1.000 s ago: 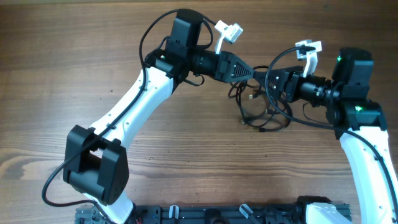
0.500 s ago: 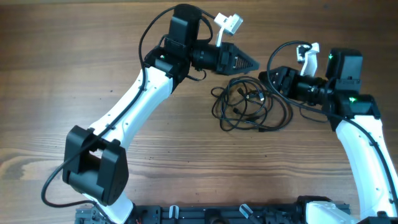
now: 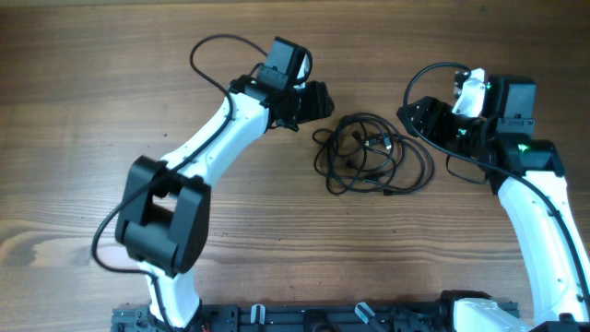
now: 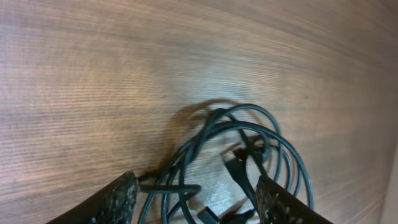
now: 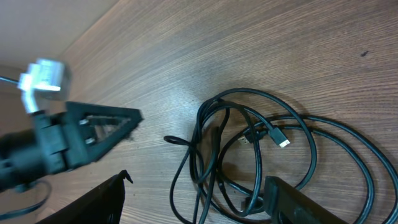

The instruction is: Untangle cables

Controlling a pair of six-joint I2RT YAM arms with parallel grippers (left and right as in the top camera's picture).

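Observation:
The cables [image 3: 373,166] lie in a loose tangle of black loops on the wooden table [image 3: 92,138], between my two grippers. A silver-tipped plug [image 5: 283,142] rests inside the loops. My left gripper [image 3: 318,100] is open just left of the tangle, not touching it. In the left wrist view its fingers [image 4: 121,199] stand wide apart, with the cables [image 4: 239,146] on the wood beyond them. My right gripper [image 3: 417,115] is open at the tangle's upper right. The right wrist view shows the cables [image 5: 261,149] below and ahead of its spread fingers [image 5: 305,202], and the left gripper [image 5: 93,130] across the tangle.
A black rail [image 3: 323,318] runs along the table's near edge between the arm bases. Thicker arm wires [image 3: 429,74] loop above the left arm [image 3: 207,55] and the right wrist. Bare wood surrounds the tangle.
The left gripper let go of the cables, opened and pulled back to the left. The tangle dropped and spread flat on the table. The right gripper drew back to the right.

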